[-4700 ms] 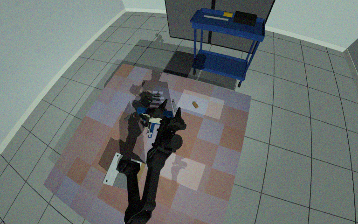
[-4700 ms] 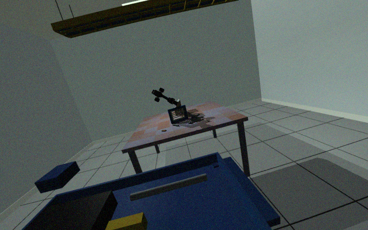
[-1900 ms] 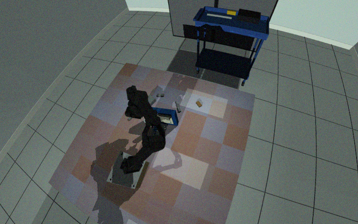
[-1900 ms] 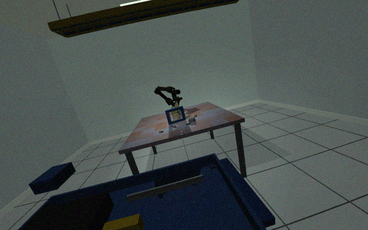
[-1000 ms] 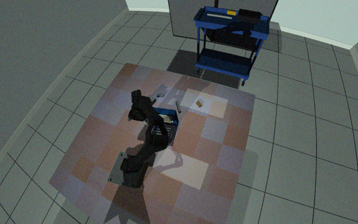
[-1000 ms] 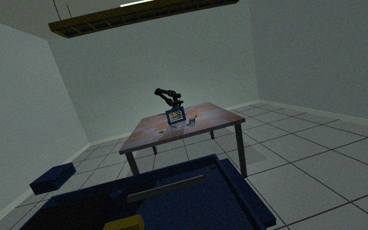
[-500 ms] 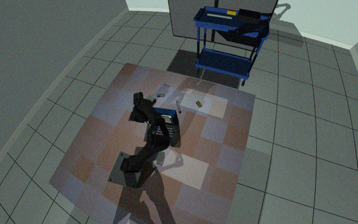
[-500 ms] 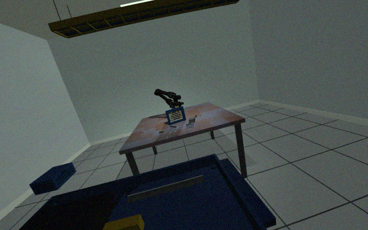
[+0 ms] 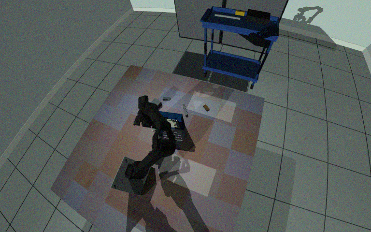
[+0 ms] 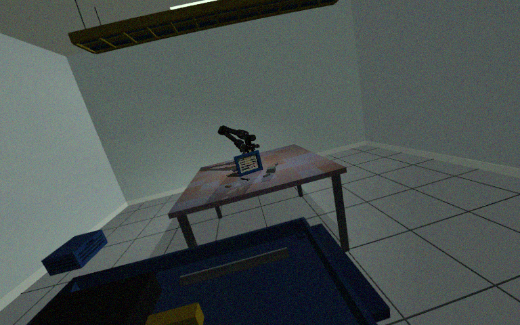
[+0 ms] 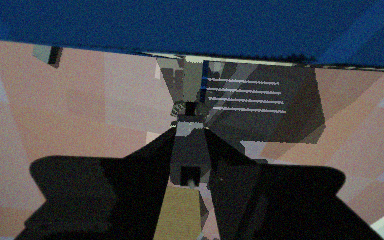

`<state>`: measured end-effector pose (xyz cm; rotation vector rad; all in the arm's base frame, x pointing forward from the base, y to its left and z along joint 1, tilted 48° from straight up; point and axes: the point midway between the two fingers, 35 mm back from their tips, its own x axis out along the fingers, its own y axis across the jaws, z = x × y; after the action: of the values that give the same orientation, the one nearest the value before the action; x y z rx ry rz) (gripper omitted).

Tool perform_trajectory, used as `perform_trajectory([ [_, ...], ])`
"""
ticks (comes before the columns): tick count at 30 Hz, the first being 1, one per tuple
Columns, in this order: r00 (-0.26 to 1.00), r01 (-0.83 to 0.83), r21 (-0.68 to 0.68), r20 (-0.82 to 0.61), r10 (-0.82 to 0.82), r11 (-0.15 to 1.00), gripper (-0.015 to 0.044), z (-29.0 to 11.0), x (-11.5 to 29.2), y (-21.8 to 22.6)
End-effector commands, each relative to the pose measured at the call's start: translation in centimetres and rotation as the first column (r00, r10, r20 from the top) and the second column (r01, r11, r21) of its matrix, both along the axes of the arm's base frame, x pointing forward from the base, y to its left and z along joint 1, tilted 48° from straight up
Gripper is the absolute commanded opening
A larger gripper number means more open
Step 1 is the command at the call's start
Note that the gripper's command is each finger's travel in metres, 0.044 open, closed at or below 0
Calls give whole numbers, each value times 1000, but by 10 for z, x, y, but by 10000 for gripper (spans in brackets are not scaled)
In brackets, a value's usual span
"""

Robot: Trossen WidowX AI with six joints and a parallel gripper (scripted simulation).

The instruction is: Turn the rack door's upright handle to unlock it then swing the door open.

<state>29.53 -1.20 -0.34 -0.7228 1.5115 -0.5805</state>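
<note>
At the wrist view's centre, the end effector appears to pinch the door handle. The blue rack spans above.

Patchwork table under small oddments

The claw is largely hidden under the arm, its fingers indistinct. The blue-framed rack stands just beside it. Farther out on the rack's side lie a slim gray rod and an orange-brown block; a blue cart stands well apart from the claw.
</note>
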Motion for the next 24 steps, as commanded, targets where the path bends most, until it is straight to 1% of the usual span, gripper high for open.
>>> perform_trajectory([
  [1, 1000, -4, -2, -3, 4, 1000, 17, 0, 0, -1],
  [5, 1000, -4, -2, -3, 4, 1000, 9, 0, 0, -1],
  [7, 999, -26, -2, -27, 26, 1000, 9, 0, 0, -1],
  [13, 948, -216, 24, -235, 215, 976, 9, 0, 0, -1],
  [18, 841, -365, 77, -399, 364, 928, 9, 0, 0, -1],
  [24, 647, -514, 174, -563, 514, 840, 9, 0, 0, -1],
])
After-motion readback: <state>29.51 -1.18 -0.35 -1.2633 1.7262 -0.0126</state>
